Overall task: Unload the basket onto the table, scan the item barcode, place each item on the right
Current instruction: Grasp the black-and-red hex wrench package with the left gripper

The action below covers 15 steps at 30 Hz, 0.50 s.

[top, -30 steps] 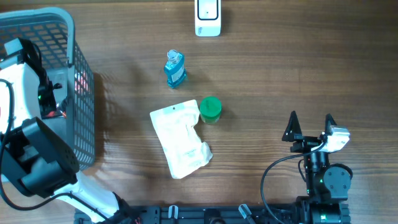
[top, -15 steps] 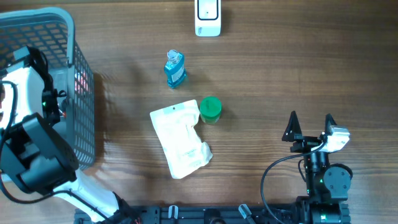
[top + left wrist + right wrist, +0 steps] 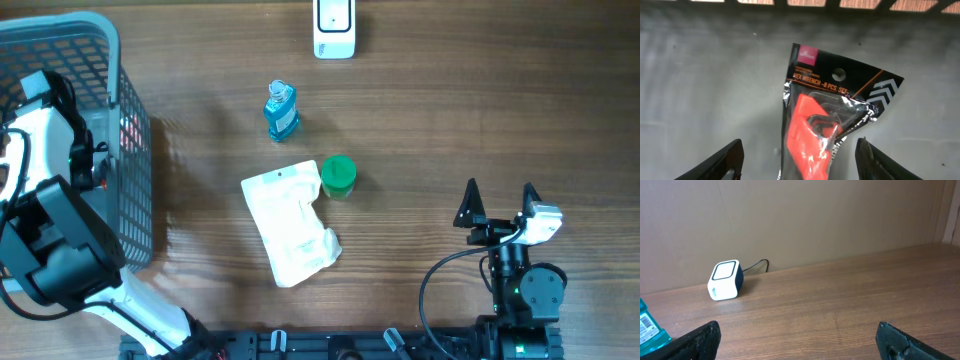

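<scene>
1. Here, the left gripper (image 3: 800,152) hangs inside the basket (image 3: 135,150), jaws well apart and holding nothing. The wrench packet (image 3: 825,115) lies flat on the basket floor between its fingers.
2. The right gripper (image 3: 498,190) rests wide open and empty, well apart from the scanner (image 3: 334,28).
3. The step in hand looks like the basket end of the packet's handling.
4. Next, probably: close on the wrench packet and lift it out of the basket.

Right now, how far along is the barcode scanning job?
Looks unfinished: one orange tool packet lies in the basket. In hand: nothing; the left claw hangs open over it, the right claw open, parked. Left: blue bottle, green jar, white pouch on the table, none at the scanner.
</scene>
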Each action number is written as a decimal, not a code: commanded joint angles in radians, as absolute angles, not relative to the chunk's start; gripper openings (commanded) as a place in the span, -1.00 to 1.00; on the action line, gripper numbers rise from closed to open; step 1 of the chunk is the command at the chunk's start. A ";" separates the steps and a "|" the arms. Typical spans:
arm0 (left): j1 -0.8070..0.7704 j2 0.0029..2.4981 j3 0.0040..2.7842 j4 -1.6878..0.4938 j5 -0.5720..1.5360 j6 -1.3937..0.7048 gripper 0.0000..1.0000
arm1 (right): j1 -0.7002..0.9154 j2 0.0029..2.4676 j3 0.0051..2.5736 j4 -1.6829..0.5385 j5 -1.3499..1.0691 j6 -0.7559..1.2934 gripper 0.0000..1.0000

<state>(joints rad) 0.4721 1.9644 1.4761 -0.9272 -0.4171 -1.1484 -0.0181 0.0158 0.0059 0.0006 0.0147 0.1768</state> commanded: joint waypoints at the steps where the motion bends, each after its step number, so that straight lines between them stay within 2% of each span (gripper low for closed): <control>1: 0.475 1.973 1.471 -0.908 -0.376 -1.063 0.36 | -0.014 0.009 0.005 0.006 -0.001 0.159 1.00; 10: 0.475 1.982 1.466 -0.878 -0.329 -1.030 0.36 | -0.014 0.009 0.005 0.006 -0.001 0.159 1.00; 13: 0.475 1.990 1.444 -0.878 -0.330 -1.031 0.26 | -0.014 0.009 0.005 0.006 -0.001 0.159 1.00; 15: 0.476 1.993 1.424 -0.878 -0.336 -1.031 0.08 | -0.014 0.009 0.005 0.006 -0.001 0.159 1.00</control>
<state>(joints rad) 0.4725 1.9659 1.4639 -0.8768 -0.3378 -1.0515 -0.0181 0.0158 0.0059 0.0006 0.0147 0.1764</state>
